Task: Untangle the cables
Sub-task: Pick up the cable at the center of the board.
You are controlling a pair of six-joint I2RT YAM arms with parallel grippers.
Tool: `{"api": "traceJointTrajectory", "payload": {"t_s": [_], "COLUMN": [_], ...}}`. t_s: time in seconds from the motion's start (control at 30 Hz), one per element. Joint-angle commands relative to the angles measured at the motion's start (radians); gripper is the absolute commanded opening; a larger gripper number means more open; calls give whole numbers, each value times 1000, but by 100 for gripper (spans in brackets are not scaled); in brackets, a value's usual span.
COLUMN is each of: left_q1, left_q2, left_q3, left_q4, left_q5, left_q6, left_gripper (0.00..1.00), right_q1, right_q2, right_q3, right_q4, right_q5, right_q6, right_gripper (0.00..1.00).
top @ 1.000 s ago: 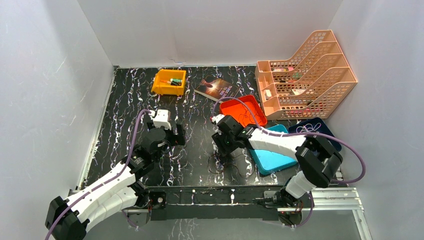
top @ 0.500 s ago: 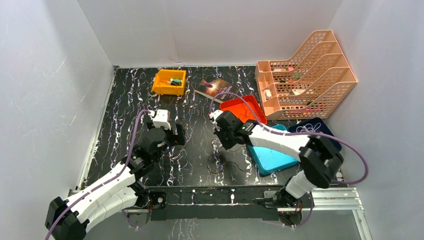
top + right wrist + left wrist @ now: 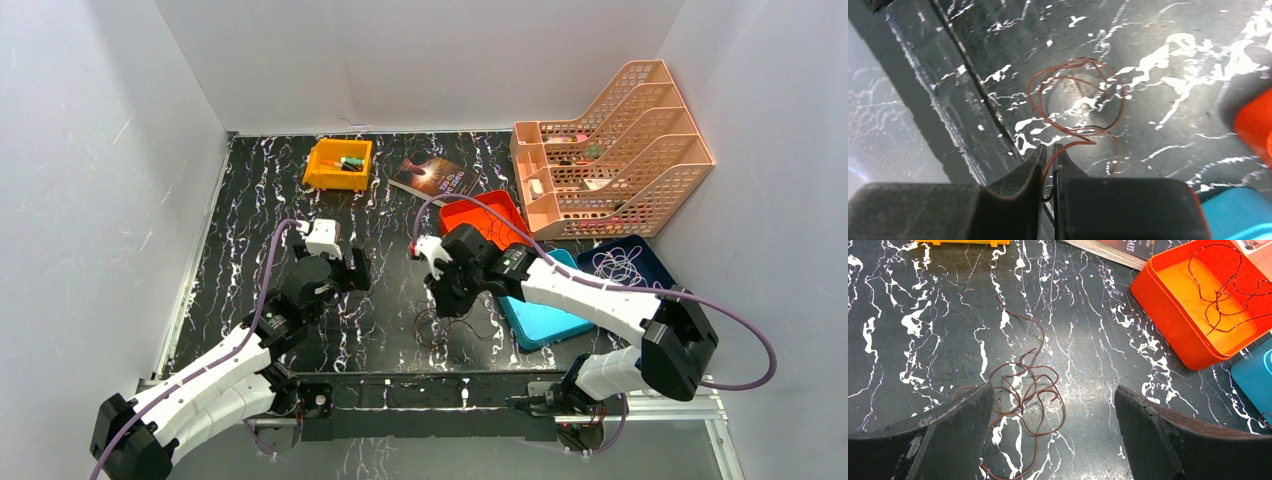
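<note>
My right gripper (image 3: 1049, 150) is pinched together on a strand of the brown cable (image 3: 1075, 100), whose loops lie on the black marbled table (image 3: 1173, 50) close to its near edge, left of the blue tray (image 3: 1233, 215). My left gripper (image 3: 1053, 390) hangs with fingers wide apart over another brown tangle (image 3: 1023, 390). 1 dark cable (image 3: 1220, 290) lies in the orange tray (image 3: 1173, 325)

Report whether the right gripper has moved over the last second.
Yes, slightly: seen from above, the right gripper has drifted left and nearer the front edge, away from the orange tray, and shut on a brown cable.
</note>
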Motion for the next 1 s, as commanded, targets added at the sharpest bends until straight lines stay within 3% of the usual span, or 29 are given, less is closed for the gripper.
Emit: {"api": "traceJointTrajectory", "payload": {"t_s": [0.0,0.1,0.4,0.6,0.77,0.97], "left_q1": [7,7,7,7,7,7], "left_q2": [-4,-11,-15,-20,-20,-9], "left_q3": [0,-1,1,0,-3,5], "left_q4": [7,3,1,-4,-1,-8], "left_q5": [-9,-12,-17,-19,-21,-23], "left_q6": [0,-2,1,0,0,-1], "left_gripper": [89,89,89,89,89,89], "right_q1": [37,43,57,112,177,290], "right_q2": [20,31,35,9,28,137], "right_q3": [-24,-44,-48,-54,-57,-13], "right_q4": [41,71,116,136,148,106], "right_q5": [-125,-100,40,245,324,533], "right_q6": [-12,21,154,268,336,452], "right_gripper": [24,42,68,96,98,98]}}
